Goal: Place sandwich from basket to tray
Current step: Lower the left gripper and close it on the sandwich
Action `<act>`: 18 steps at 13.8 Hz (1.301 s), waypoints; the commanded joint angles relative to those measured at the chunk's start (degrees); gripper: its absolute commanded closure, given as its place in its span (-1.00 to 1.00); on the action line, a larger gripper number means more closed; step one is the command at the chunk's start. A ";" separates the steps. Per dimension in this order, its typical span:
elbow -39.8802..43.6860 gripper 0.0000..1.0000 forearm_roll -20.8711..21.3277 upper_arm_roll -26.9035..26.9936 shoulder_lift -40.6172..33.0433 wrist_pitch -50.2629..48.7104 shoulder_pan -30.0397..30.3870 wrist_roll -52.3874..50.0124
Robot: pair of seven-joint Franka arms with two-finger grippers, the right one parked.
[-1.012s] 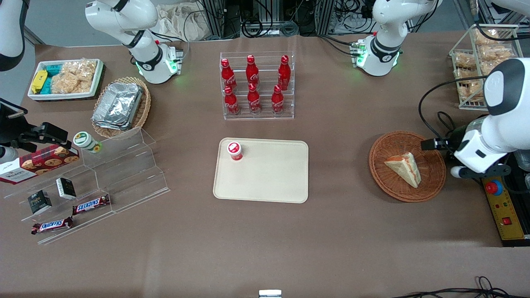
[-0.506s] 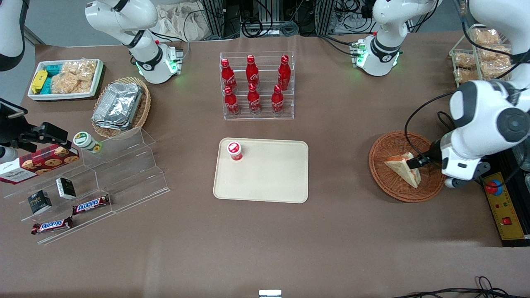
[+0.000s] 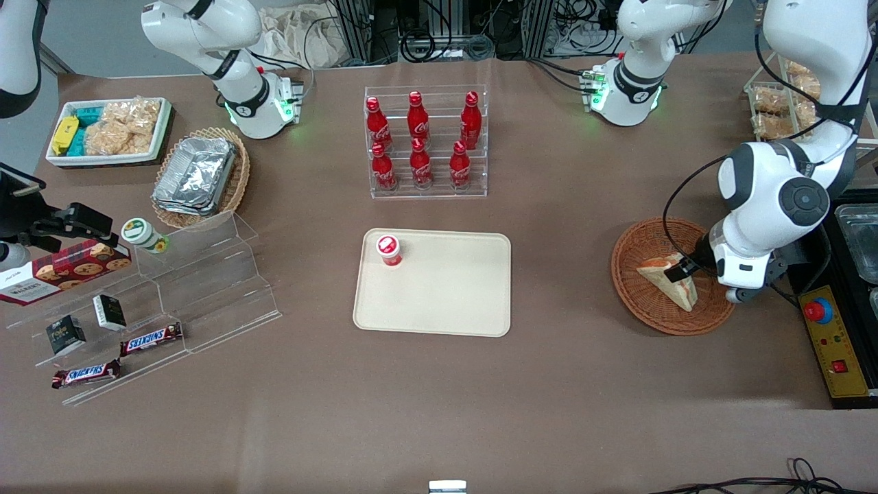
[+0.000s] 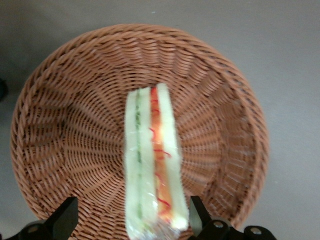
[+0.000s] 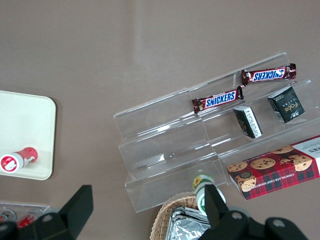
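A: Start at the parked arm's end of the desk [image 3: 562, 384]. What stands there?

B: A clear stepped rack [image 3: 199, 288] with two Snickers bars [image 3: 151, 339], small dark boxes and a cookie box [image 3: 63, 269]. Farther from the front camera sit a tan oval basket of foil containers [image 3: 200, 175] and a white bin of snacks [image 3: 110, 130].

A: And mid-desk?

B: The tray [image 3: 446, 302] lies flat, carrying only a red-capped little bottle [image 3: 389, 250] near one corner. Farther from the camera is a clear rack of six red cola bottles [image 3: 420, 140].

A: Where is the sandwich?

B: The sandwich [image 3: 669, 281] lies in the basket [image 3: 634, 274], toward the working arm's end, well apart from the tray. The wrist view shows its cut edge [image 4: 152, 160] facing up, with green and orange-red layers.

A: The gripper?

B: The gripper [image 4: 132, 220] hovers low over the basket, jaws spread wide, one finger [image 4: 65, 217] on each side of the wedge, holding nothing.
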 commanded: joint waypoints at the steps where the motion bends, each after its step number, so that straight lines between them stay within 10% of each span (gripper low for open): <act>1: -0.09 -1.00 1.12 0.28 2.07 1.89 0.25 -3.17; 7: 0.09 -0.80 1.03 0.28 4.97 3.55 0.07 -5.02; 10: 0.35 0.99 1.99 0.19 5.78 4.88 -0.63 -6.96; 18: 11.21 1.00 1.99 -6.20 0.59 -14.32 -0.72 5.67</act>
